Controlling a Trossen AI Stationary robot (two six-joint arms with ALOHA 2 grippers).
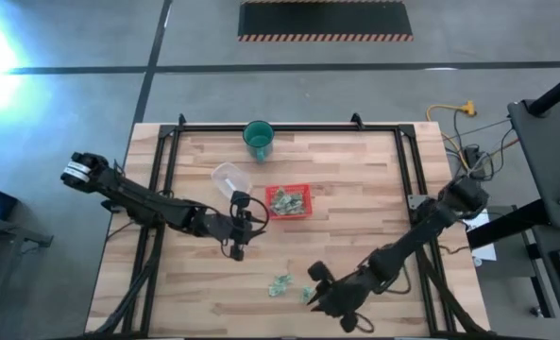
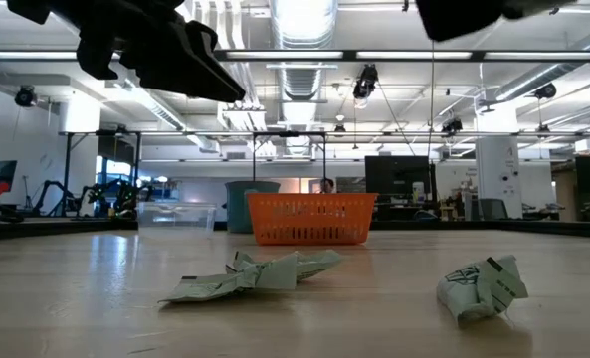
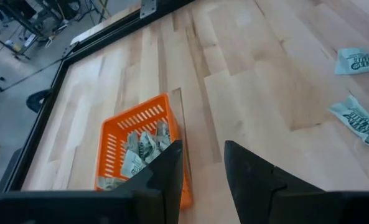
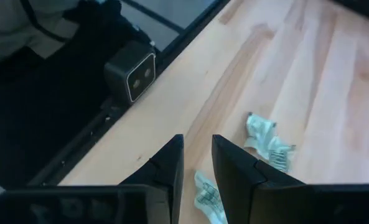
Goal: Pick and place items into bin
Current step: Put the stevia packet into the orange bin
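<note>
Matt wood table (image 1: 355,189) — slotted plastic bin (image 3: 119,134), crumpled wrappers (image 2: 250,275).

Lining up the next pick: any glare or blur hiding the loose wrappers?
High view: strong glare washes the floor at the top-left corner, away from the wrappers. Low view: ceiling lights are bright, arms overhead read as dark silhouettes, wrappers sharp. Right wrist view: the wrappers are soft-edged and the fingers cover part of one wrapper.
</note>
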